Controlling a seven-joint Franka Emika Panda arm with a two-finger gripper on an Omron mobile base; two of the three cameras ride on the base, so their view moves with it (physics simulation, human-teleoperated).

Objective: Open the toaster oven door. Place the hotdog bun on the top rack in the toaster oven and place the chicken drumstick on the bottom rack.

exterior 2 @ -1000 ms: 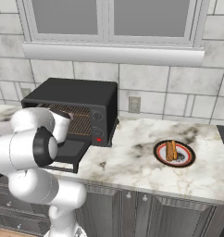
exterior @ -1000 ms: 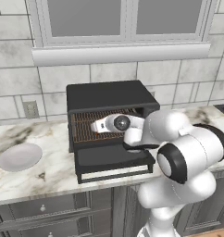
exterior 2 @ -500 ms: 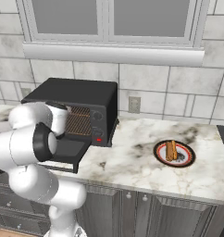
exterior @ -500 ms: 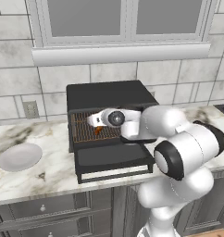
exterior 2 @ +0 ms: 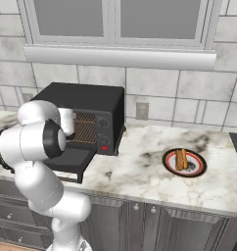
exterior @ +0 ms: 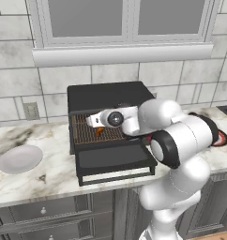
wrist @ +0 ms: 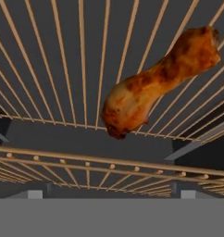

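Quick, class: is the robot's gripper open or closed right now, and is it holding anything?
Gripper: open, holding nothing; the chicken drumstick lies free on a rack inside the toaster oven.

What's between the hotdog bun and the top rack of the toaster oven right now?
No obstacle shows on the counter. The hotdog bun lies on its plate right of the toaster oven, the door is down, but the arm reaches into the opening.

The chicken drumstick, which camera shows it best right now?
The hand view: the chicken drumstick fills the frame, lying on a wire rack. In the left base view it is a small orange patch beside the hand; in the right base view the arm blocks it.
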